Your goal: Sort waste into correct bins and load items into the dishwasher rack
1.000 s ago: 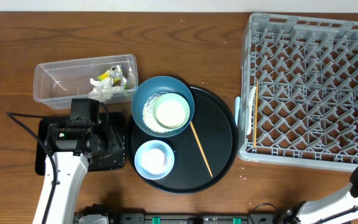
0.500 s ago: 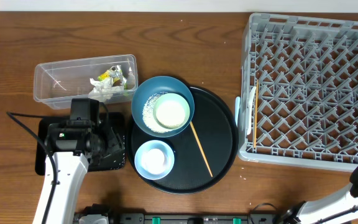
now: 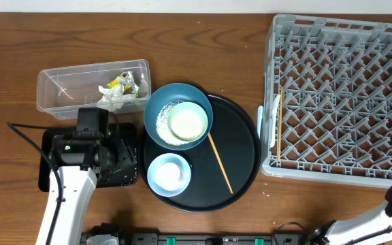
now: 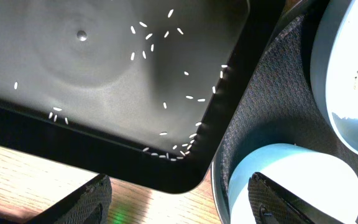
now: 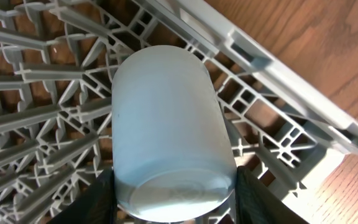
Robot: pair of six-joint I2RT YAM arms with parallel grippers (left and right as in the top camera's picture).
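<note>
1. The clear rectangular plastic tub (image 3: 60, 88) on the wooden worktop (image 3: 203, 41) held crumpled white paper napkins (image 3: 116, 100) and a small yellow-green wrapper (image 3: 121, 82).
2. At the tub's 6 o'clock, the left end effector (image 4: 182, 202) hung released over the flat black rectangular tray (image 4: 92, 74). Loose white rice-like grains (image 4: 166, 152) gathered toward the tray's 5 o'clock corner.
3. The right end effector (image 5: 174, 199) grasped the white cup (image 5: 166, 124) over the large square grey plastic crate (image 5: 36, 118), near its 3 o'clock edge.

A brown wooden table (image 3: 203, 41) with visible grain fills the view under even, soft light.
</note>
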